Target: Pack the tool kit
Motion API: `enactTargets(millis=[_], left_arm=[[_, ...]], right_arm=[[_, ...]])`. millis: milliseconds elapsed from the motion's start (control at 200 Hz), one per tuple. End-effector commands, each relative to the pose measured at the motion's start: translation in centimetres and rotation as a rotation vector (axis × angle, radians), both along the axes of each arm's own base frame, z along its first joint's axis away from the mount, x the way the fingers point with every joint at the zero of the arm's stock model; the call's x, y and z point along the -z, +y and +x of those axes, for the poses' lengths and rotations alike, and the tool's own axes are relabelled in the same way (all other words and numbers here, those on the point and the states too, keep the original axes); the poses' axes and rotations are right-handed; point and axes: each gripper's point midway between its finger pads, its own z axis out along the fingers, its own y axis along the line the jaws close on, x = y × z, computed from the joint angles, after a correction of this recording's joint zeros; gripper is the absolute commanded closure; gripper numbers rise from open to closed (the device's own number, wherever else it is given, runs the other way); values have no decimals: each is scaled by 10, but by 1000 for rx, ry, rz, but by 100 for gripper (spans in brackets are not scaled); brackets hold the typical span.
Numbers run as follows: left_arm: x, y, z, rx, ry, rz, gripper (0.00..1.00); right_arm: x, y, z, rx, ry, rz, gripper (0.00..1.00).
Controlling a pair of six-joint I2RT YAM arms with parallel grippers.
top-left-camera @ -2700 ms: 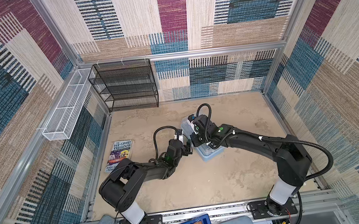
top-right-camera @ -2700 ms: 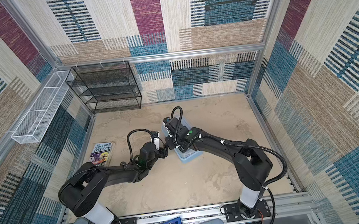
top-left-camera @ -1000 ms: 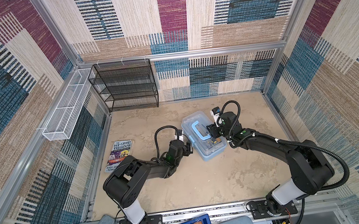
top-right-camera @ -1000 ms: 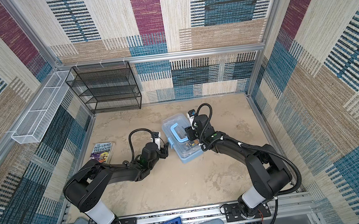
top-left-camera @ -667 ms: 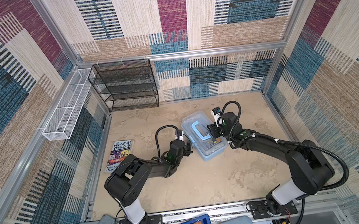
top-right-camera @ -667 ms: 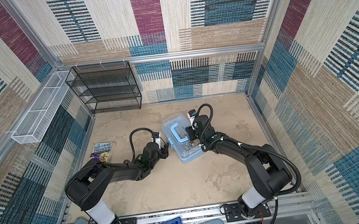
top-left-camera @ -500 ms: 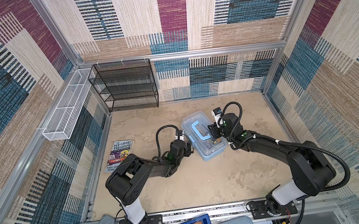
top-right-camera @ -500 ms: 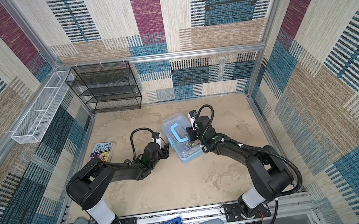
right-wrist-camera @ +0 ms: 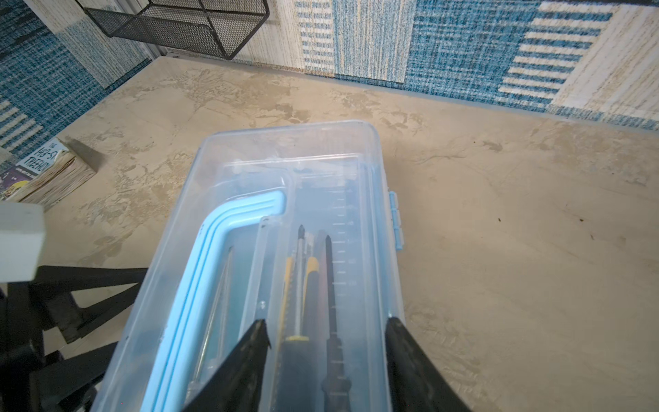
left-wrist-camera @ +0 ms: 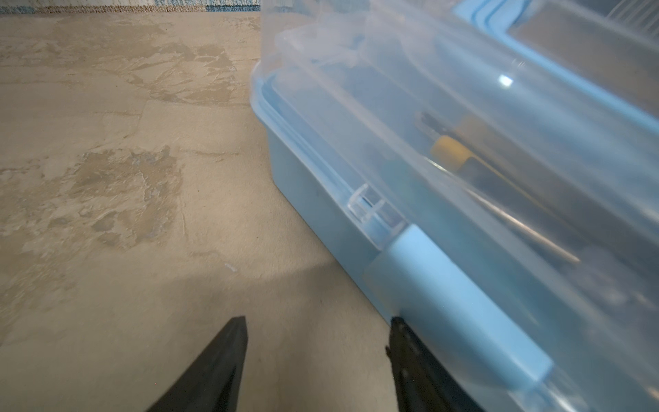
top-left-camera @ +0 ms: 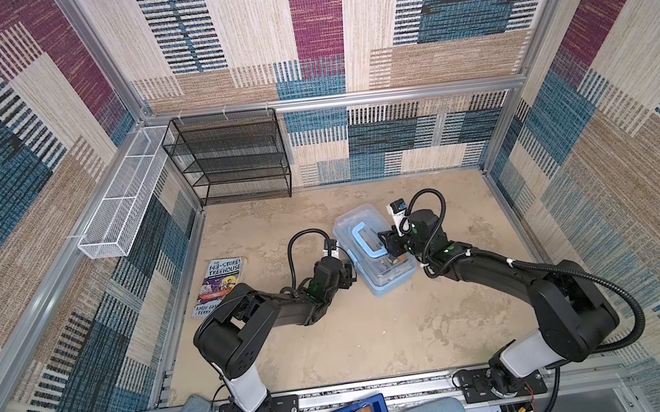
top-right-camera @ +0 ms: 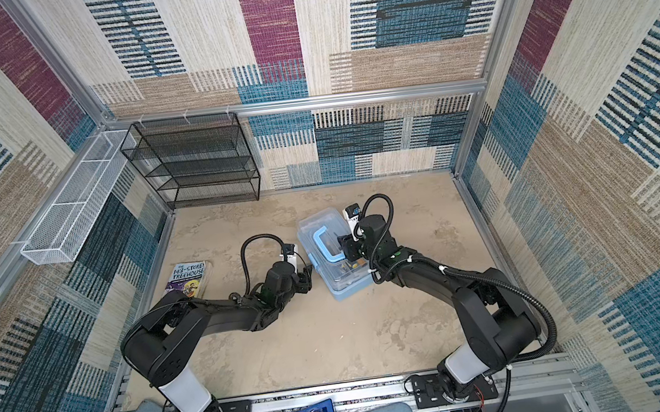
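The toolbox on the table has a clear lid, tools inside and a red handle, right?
Not quite. The handle is pale blue, not red, as the right wrist view shows. The toolbox does have a clear lid and tools inside.

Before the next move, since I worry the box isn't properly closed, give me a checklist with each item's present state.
1. The clear lid sits down on the tool kit: ok.
2. The screwdrivers lie inside, under the lid: ok.
3. The handle is folded flat on the lid: ok.
4. The side latch is fastened: cannot tell.
5. The left gripper is open beside the latch, holding nothing: ok.
6. The right gripper is open above the lid, holding nothing: ok.
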Motion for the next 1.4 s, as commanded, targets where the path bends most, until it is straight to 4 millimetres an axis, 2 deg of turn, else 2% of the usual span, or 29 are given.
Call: enactTargets(millis=[0, 180, 245, 421, 521, 646, 771, 896, 1062, 1197, 1392], left_arm=[[-21, -8, 1, 35, -62, -49, 31], [-21, 5, 0, -7, -53, -20, 26], [-16, 12, -2, -20, -29, 10, 24], [-18, 24, -3, -56, -13, 46, 18], [-16, 33, -5, -83, 2, 68, 11], [-16, 40, -7, -102, 5, 84, 6], [-18, 46, -9, -116, 1, 95, 3], [-18, 51, -11, -127, -1, 108, 2], [-19, 62, -14, -149, -2, 138, 2], [-23, 69, -15, -165, -7, 151, 2], [-34, 80, -17, -199, -27, 154, 2]], right_arm=[[36, -10, -26, 16, 185, -49, 34], [6, -15, -16, 66, 96, -18, 16], [-6, -18, -14, 80, 59, -11, 13], [-37, -29, -12, 122, -48, -7, 3], [-51, -36, -14, 147, -107, -5, 1], [-66, -59, -18, 224, -201, -26, 0], [-78, -91, -28, 325, -328, -42, 0], [-77, -131, -43, 447, -454, -49, 0], [-58, -180, -63, 579, -566, -24, 0], [-42, -202, -66, 618, -593, -41, 0], [-19, -222, -51, 626, -565, -53, 0]])
